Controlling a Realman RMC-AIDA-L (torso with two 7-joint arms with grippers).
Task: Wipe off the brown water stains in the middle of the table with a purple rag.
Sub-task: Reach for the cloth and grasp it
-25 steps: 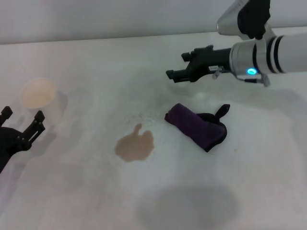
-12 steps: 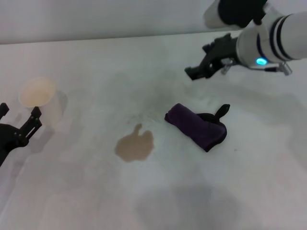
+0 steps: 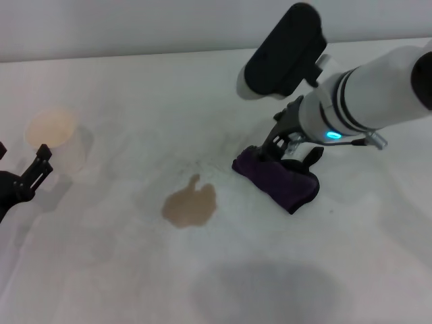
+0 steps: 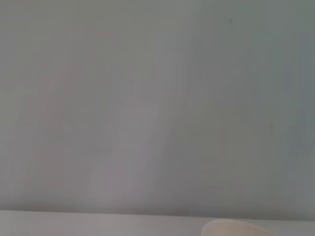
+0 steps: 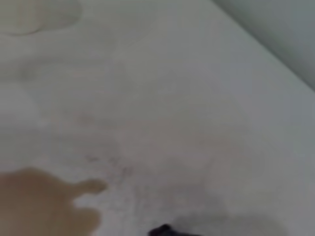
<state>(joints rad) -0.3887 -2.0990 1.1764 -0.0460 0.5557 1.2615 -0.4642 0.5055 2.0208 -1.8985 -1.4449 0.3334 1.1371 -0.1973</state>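
The purple rag (image 3: 282, 179) lies rolled on the white table (image 3: 135, 270), right of centre, with its black loop tab at its far right end. The brown water stain (image 3: 190, 204) is a tan blotch with a small nub, to the left of the rag. My right gripper (image 3: 273, 150) has come over the rag's left far end and is at or just above the cloth. The right wrist view shows the stain (image 5: 44, 206) and a dark tip of the rag (image 5: 165, 230). My left gripper (image 3: 20, 165) is open and empty at the table's left edge.
A pale translucent cup (image 3: 54, 131) with tan liquid stands at the far left, just beyond my left gripper. Its rim shows in the left wrist view (image 4: 236, 228). A grey wall runs behind the table's far edge.
My right arm has swung toward me from above the table's far right, ending over the rag. My left gripper has drifted slightly to the left.
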